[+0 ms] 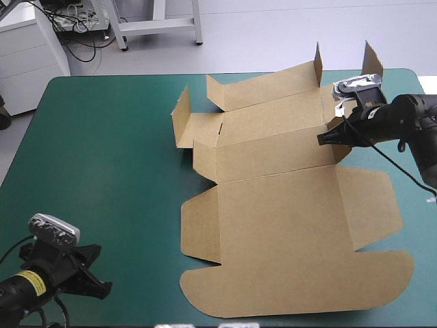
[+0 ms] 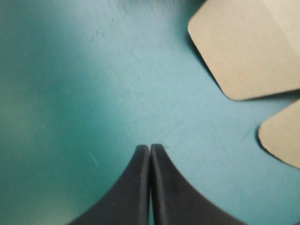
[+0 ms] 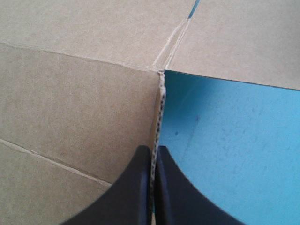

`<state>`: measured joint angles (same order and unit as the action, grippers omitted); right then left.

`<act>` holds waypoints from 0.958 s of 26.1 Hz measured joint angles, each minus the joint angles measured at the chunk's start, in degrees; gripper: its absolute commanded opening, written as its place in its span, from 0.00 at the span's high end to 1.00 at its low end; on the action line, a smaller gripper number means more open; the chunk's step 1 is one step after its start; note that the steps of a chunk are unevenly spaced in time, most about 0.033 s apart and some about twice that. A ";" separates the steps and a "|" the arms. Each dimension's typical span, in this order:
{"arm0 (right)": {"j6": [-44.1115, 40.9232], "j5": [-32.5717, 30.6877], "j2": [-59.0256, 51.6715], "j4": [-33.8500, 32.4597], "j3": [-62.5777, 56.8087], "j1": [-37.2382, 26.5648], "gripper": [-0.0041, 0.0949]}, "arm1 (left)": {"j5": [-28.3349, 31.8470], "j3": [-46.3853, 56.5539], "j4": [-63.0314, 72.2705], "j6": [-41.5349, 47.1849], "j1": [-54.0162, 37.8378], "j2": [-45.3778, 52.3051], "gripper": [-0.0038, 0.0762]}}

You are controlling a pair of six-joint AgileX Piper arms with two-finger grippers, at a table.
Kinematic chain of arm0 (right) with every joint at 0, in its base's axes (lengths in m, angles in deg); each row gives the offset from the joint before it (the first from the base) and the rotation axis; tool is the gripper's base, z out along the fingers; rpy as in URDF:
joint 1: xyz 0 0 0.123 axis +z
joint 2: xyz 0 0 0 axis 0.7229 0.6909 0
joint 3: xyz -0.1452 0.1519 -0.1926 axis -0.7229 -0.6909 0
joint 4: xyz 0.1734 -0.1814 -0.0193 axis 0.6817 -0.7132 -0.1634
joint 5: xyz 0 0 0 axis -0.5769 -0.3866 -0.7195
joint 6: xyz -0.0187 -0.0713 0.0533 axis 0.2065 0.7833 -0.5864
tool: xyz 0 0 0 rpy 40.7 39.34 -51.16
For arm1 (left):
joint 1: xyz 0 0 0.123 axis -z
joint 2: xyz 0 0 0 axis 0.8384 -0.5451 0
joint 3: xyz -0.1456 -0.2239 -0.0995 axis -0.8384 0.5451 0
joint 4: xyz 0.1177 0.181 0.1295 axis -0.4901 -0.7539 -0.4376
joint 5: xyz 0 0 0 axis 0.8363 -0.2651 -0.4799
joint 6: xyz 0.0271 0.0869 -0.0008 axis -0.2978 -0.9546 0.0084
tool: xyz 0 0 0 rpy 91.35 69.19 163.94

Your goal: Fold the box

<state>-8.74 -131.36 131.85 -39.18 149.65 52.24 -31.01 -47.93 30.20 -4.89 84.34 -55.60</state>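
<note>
My right gripper (image 3: 153, 149) has its 2 black fingers pinched almost together on a cut edge of the box (image 1: 287, 232). The corrugated rim of the board runs straight ahead from between the fingertips to a meeting of creases. Brown panel lies on 1 side of the fingers and bare teal-green cover (image 1: 102, 157) on the other.

My left gripper (image 2: 150, 149) holds nothing. Its fingers meet in a point over bare cover, and 2 rounded flaps of the box lie ahead of them and off to 1 side, clear of the tips.

The box lies mostly flat across the table's right half, with the big lid panel nearest the robot. At the far end a few small flaps and 1 long wall stand partly up.

I judge the board light and stiff. It should bend only along its scored creases and may spring back if released early. It looks smooth, so the sheet may slide on the cover when pushed. An edge pinch close to a crease, like the right fingers' hold, looks best, while a pinch mid-panel risks buckling it. For the left fingers, the nearer rounded flap seems the place to grip.
</note>
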 measured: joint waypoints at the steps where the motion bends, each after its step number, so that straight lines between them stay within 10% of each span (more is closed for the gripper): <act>1: 1.67 0.00 0.00 -0.01 0.76 0.13 0.98 | 0.00 -1.59 -0.39 0.00 0.00 0.00 0.99; 16: 23.16 5.60 7.47 -0.02 8.83 8.77 0.98 | -0.95 -7.76 -2.03 0.00 0.00 0.05 0.99; 25: 53.10 5.09 14.52 6.40 16.45 12.94 0.98 | -3.34 -7.82 -2.03 0.00 0.00 0.05 0.99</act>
<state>44.37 -126.27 146.37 -32.78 166.10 65.18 -34.35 -55.75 28.18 -4.89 84.34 -55.55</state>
